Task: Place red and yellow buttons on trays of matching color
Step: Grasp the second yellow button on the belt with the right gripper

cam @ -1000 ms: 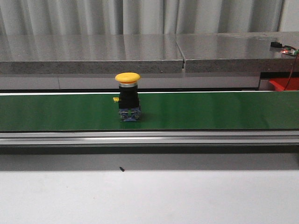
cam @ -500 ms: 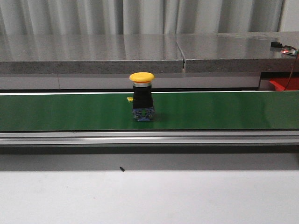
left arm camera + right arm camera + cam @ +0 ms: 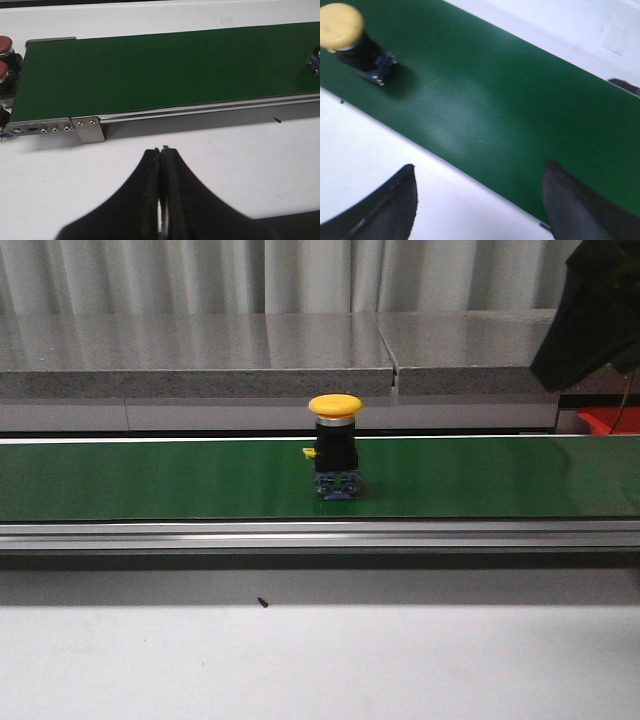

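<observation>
One yellow button (image 3: pixel 341 22) lies well apart from the open right pincer (image 3: pixel 477 200).

Readable text: none in any view.
Yellow mushroom-cap push button (image 3: pixel 335 445): no legible marking on cap or black body.
Green conveyor belt (image 3: pixel 150 480): plain, with no print or numbers, also around the button.

I see a white desk (image 3: pixel 320 660) carrying a green conveyor belt (image 3: pixel 150 480) that runs left to right across it, framed by a metal rail (image 3: pixel 320 533) along its near edge. A yellow button (image 3: pixel 335 445) stands upright on the belt, near its middle. A small dark speck (image 3: pixel 261 602) lies on the desk just in front of the rail.
</observation>
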